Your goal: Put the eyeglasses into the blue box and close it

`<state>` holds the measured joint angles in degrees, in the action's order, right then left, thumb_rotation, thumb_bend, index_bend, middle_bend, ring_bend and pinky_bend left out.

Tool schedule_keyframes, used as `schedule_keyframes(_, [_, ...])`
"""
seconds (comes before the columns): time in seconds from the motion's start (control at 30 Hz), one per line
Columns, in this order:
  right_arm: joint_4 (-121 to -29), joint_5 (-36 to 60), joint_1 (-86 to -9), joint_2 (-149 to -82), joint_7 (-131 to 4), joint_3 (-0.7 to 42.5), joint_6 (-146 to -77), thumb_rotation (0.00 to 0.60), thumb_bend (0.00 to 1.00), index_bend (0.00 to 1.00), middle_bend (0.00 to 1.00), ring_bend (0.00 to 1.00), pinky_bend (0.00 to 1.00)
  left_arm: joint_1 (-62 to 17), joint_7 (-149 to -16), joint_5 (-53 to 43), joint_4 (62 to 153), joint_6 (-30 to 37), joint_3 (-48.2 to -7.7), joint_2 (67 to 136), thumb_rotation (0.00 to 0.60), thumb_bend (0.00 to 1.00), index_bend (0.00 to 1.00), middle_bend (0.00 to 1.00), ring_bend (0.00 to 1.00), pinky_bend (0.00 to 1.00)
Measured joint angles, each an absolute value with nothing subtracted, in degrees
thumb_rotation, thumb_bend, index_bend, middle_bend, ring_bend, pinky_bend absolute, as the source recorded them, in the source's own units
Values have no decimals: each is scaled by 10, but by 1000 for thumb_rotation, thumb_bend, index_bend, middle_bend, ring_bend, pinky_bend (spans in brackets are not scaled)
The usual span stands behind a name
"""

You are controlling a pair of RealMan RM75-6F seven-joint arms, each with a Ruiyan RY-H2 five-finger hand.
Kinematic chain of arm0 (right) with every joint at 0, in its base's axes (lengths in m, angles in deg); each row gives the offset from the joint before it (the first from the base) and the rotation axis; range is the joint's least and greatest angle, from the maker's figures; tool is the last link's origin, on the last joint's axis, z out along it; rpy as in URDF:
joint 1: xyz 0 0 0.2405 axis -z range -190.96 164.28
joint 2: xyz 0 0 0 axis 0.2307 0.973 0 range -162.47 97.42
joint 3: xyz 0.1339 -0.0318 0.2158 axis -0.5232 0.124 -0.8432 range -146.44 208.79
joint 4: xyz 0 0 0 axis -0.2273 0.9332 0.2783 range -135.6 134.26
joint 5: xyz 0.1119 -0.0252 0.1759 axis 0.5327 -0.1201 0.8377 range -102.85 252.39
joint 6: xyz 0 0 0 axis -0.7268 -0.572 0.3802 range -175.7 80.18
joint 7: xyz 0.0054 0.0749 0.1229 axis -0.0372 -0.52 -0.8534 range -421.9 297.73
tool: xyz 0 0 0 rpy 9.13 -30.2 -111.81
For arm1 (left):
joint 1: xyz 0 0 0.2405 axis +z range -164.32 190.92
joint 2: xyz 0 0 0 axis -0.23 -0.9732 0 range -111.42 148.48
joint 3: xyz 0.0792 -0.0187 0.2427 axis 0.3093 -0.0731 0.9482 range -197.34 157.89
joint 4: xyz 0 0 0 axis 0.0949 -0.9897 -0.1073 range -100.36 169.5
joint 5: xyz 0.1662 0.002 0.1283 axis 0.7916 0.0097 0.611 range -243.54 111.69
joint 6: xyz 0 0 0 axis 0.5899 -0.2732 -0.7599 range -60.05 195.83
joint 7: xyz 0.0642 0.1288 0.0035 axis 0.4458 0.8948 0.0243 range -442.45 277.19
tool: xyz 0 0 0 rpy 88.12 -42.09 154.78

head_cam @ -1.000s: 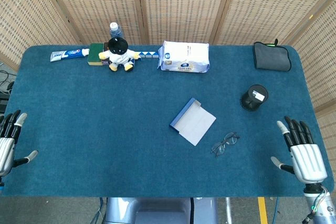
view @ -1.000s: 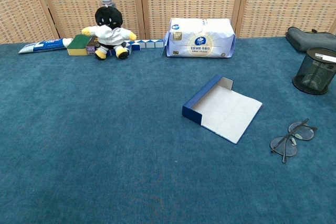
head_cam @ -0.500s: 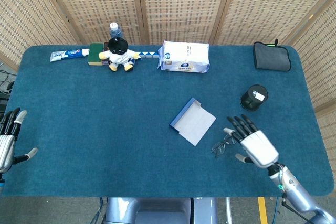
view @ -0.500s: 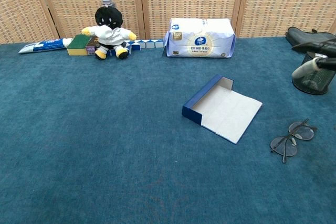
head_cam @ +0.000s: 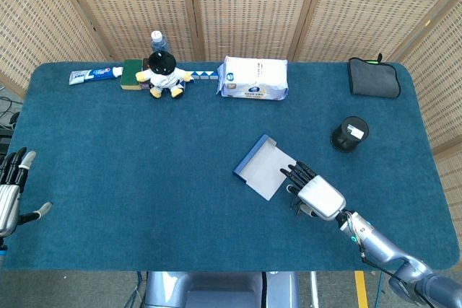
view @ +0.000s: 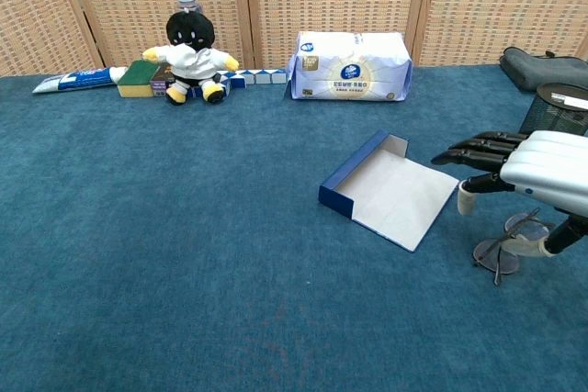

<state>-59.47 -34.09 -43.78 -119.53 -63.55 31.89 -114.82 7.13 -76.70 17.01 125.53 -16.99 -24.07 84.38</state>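
The blue box (head_cam: 265, 166) lies open near the table's middle, its white inside and flat lid facing up; the chest view shows the box (view: 386, 190) too. The thin-rimmed eyeglasses (view: 496, 254) rest on the cloth to its right. My right hand (head_cam: 317, 194) hovers over them with fingers stretched toward the box, holding nothing, and hides them in the head view. In the chest view the right hand (view: 542, 170) sits just above the glasses. My left hand (head_cam: 9, 194) lies open at the table's left edge.
A black mesh cup (head_cam: 349, 133) stands behind the right hand. Along the back edge are a tissue pack (head_cam: 253, 78), a plush toy (head_cam: 164, 72), a toothpaste tube (head_cam: 90, 75) and a black pouch (head_cam: 374, 77).
My right hand has swung in from the table's right edge, leftward, to a spot over the eyeglasses beside the box. The left hand, box and glasses have stayed put.
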Motion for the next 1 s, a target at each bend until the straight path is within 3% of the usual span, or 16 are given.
schedule_keyframes(0.2, [-537, -341, -457, -1224, -639, 336, -1153, 600, 361, 375, 73, 0, 88, 69, -768, 162, 1256, -164, -244, 842, 600, 0, 0, 0, 0, 0])
schedule_keyframes(1.0, [-531, -329, -468, -1185, -613, 375, -1150, 600, 363, 375, 73, 0, 100, 66, -758, 155, 1257, -158, -243, 845, 600, 0, 0, 0, 0, 0])
